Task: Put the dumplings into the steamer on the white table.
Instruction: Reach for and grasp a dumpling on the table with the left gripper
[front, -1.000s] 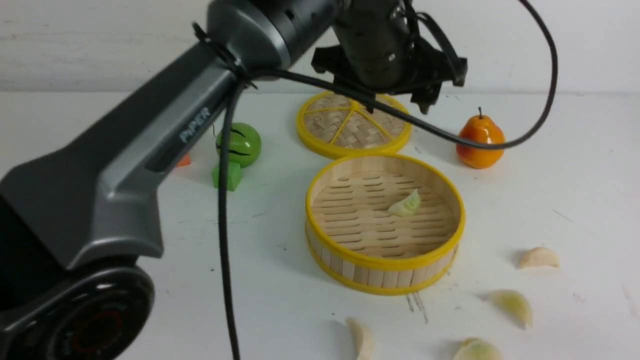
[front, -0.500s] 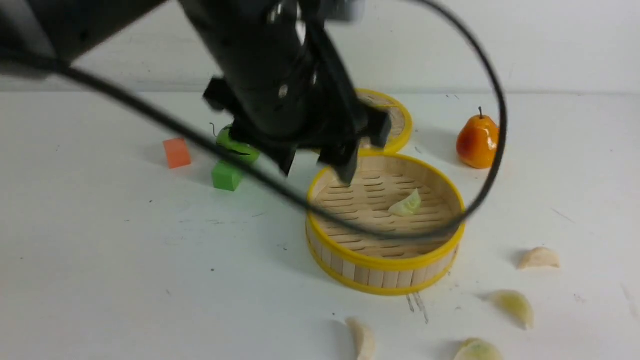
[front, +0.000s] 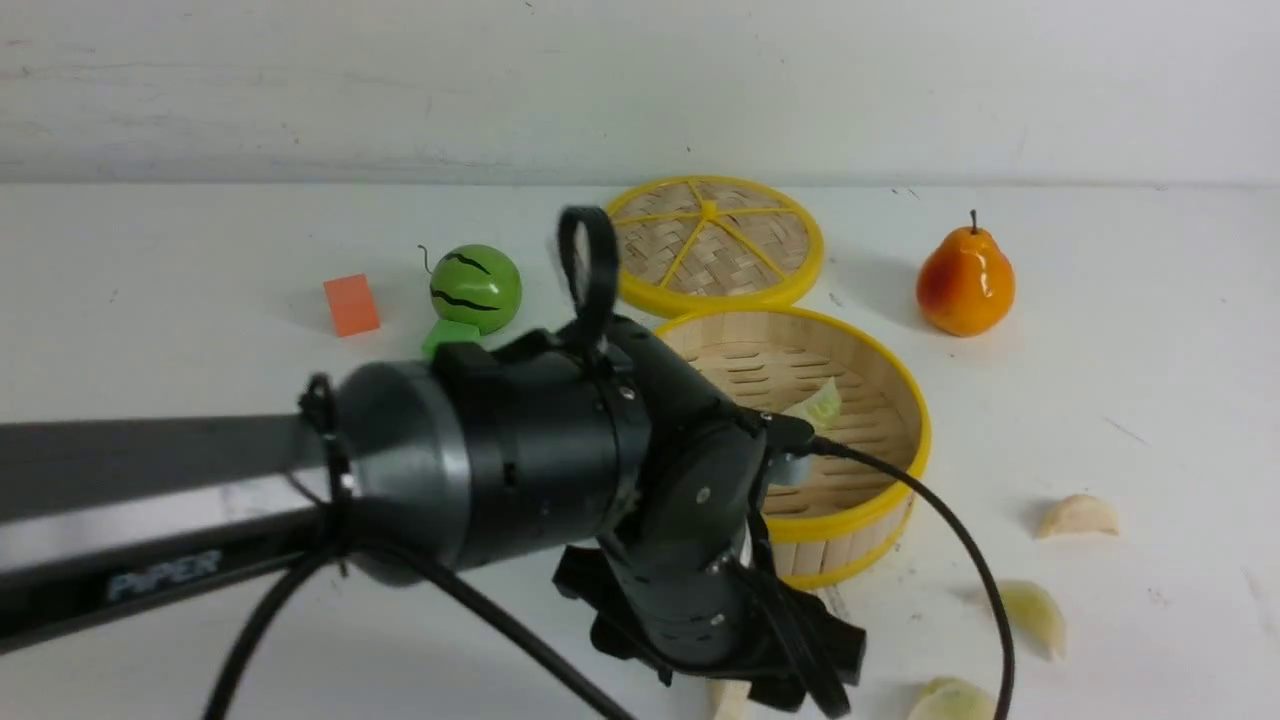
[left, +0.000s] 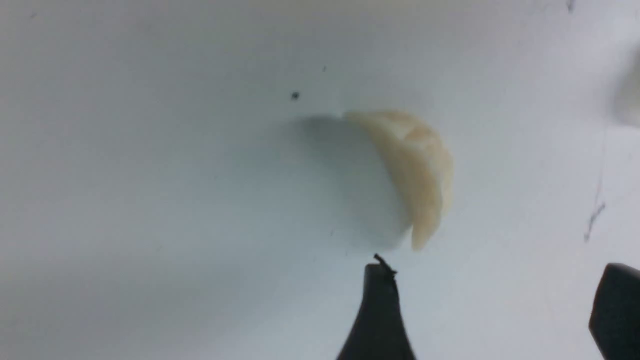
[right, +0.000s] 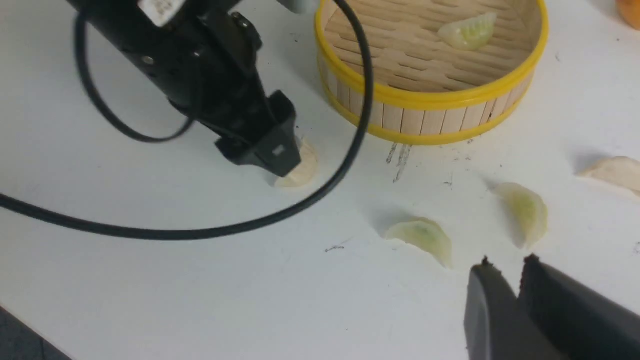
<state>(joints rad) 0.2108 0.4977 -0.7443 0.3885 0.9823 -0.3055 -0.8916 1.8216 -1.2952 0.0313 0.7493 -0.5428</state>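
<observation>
Nearest to me, the right gripper (right: 520, 280) hangs high over the white table (right: 150, 300). Its jaws are almost together, with only a thin gap, and nothing is between them. Just in front of it lie a greenish dumpling (right: 422, 237) and a second greenish dumpling (right: 525, 212). A black cable (right: 200, 232) curves across the table between them and the left gripper (left: 495, 305).

That gripper stands wide apart and holds nothing. A cream dumpling (left: 410, 170) lies on the table just ahead of its fingers (left: 377, 320); in the right wrist view one finger covers a part of it.

On the left arm (front: 150, 470) I read the lettering "PiPER" (front: 165, 575). A small white label (right: 160, 7) on its wrist is too blurred to read.

The arm hides the near left part of the steamer (front: 880, 500), which stands further back with one pale green dumpling (front: 822, 405) on its slatted floor. Another cream dumpling (front: 1077, 515) lies alone to its right.

Just behind the steamer is the woven lid (front: 712, 245). An orange pear (front: 965, 280) stands at the right. At the left are a green striped ball (front: 475, 288), a green cube (front: 450, 335) half hidden behind the arm, and an orange cube (front: 351, 305).
</observation>
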